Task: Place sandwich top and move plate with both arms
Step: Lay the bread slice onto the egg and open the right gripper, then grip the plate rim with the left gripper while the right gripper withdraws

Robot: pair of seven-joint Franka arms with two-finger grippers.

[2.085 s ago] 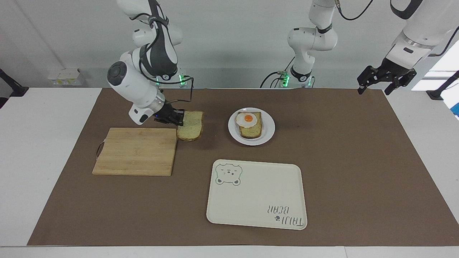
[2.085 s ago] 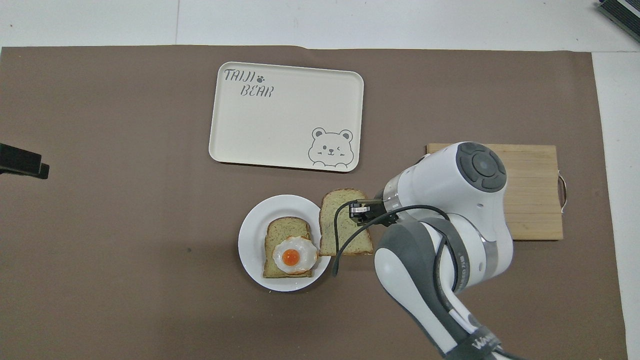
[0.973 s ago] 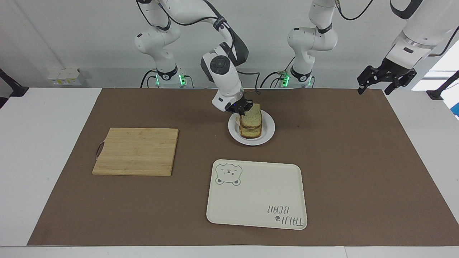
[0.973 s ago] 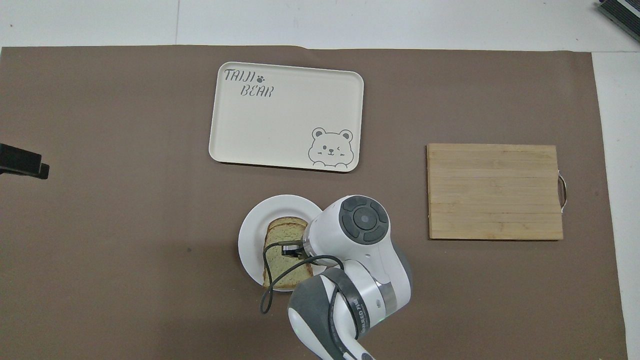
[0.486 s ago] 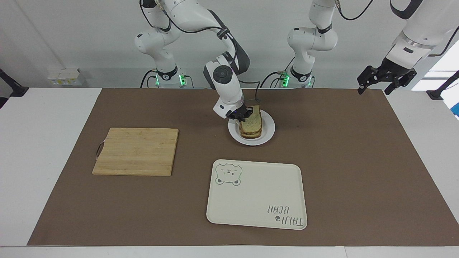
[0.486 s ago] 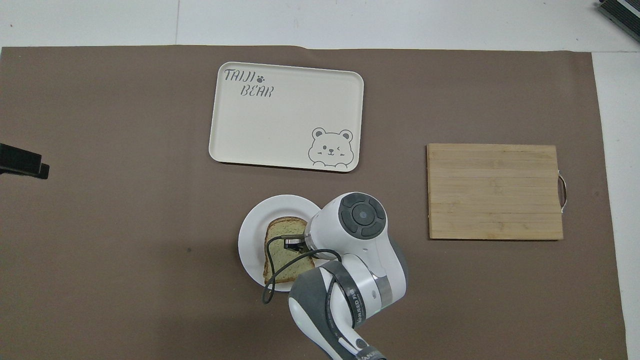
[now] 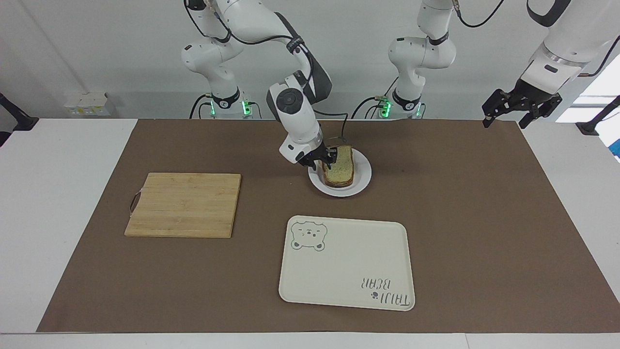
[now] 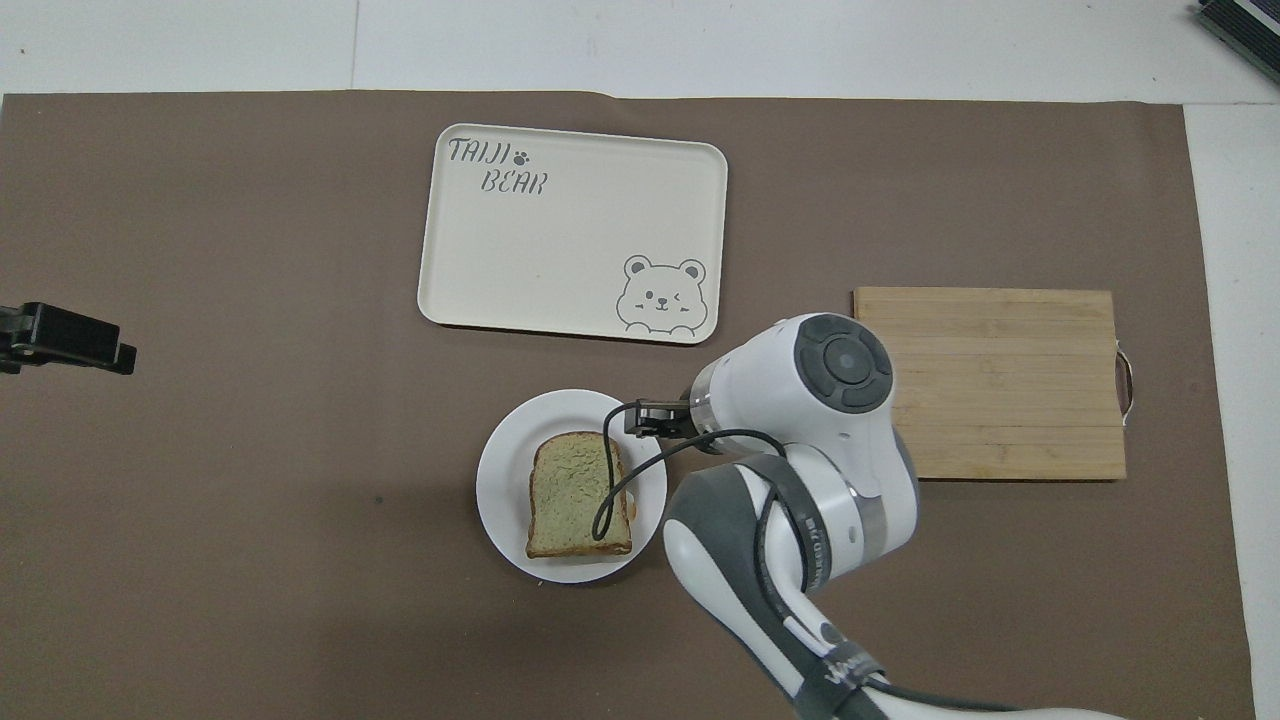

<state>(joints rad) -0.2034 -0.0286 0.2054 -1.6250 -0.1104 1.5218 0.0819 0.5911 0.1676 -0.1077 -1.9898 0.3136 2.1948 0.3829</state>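
The sandwich top (image 7: pixel 340 166), a plain pale slice, lies flat on the stack on the white plate (image 7: pixel 362 180). It hides the egg slice below. In the overhead view the slice (image 8: pixel 570 492) covers the middle of the plate (image 8: pixel 500 478). My right gripper (image 7: pixel 322 164) is open and empty, just off the slice's edge, at the plate's rim toward the right arm's end. It shows in the overhead view (image 8: pixel 636 419) over that rim. My left gripper (image 7: pixel 522 110) hangs open in the air over the left arm's end of the mat, also in the overhead view (image 8: pixel 68 340).
A wooden cutting board (image 7: pixel 184 203) lies toward the right arm's end, also in the overhead view (image 8: pixel 1010 385). A cream bear tray (image 7: pixel 346 261) lies farther from the robots than the plate, seen from above too (image 8: pixel 570 235). A brown mat covers the table.
My right gripper carried the slice from beside the cutting board to the plate, lowered it onto the egg slice, let go and drew back toward the board. The left gripper shifted slightly.
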